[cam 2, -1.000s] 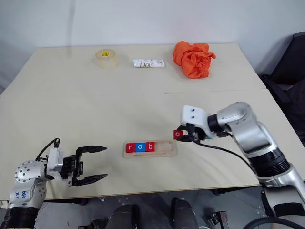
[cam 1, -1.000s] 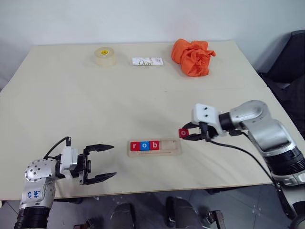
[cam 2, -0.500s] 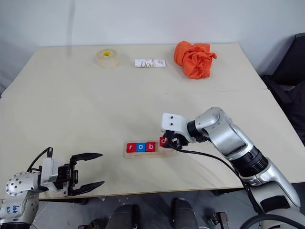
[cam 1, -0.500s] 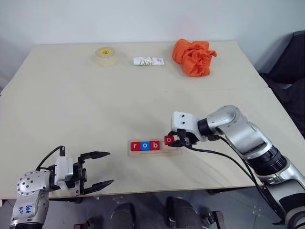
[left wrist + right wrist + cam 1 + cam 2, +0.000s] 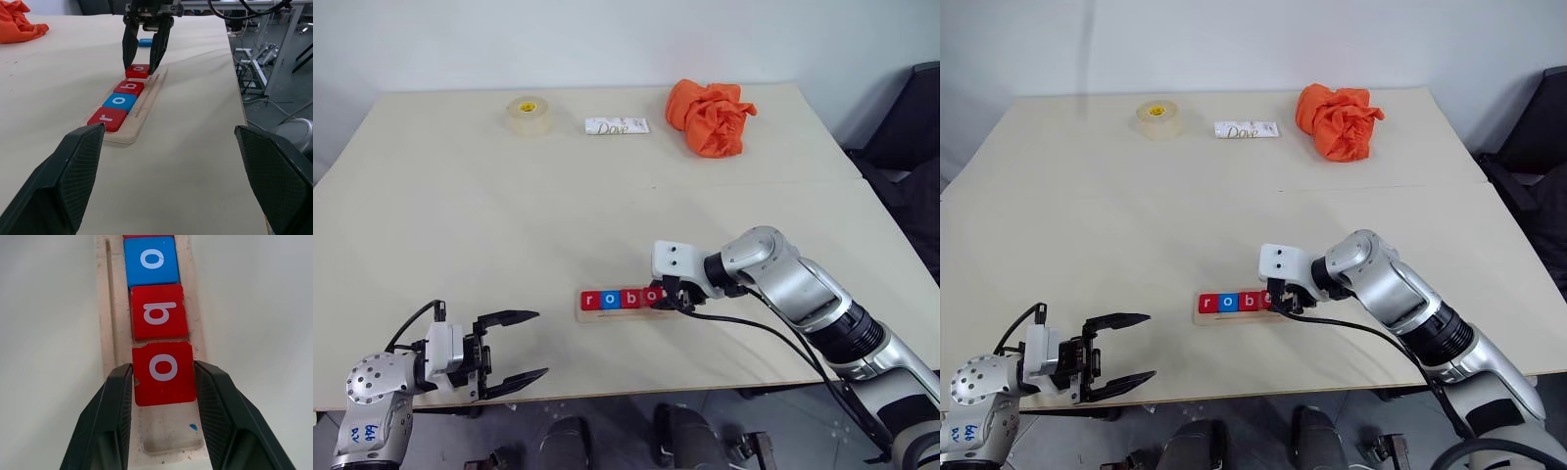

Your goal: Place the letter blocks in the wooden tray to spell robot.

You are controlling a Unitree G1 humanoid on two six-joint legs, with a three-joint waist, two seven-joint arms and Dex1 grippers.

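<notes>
At the lower left of the left eye view the left gripper hovers over the table with its jaws spread wide, grasping nothing. Just below the middle of the frame lies the wooden tray, holding a row of letter blocks: a red r, a blue o and a red b. Directly right of them the right gripper is clamped on a red o block, held over the tray next to the b. Another blue block lies on the table beyond the tray.
</notes>
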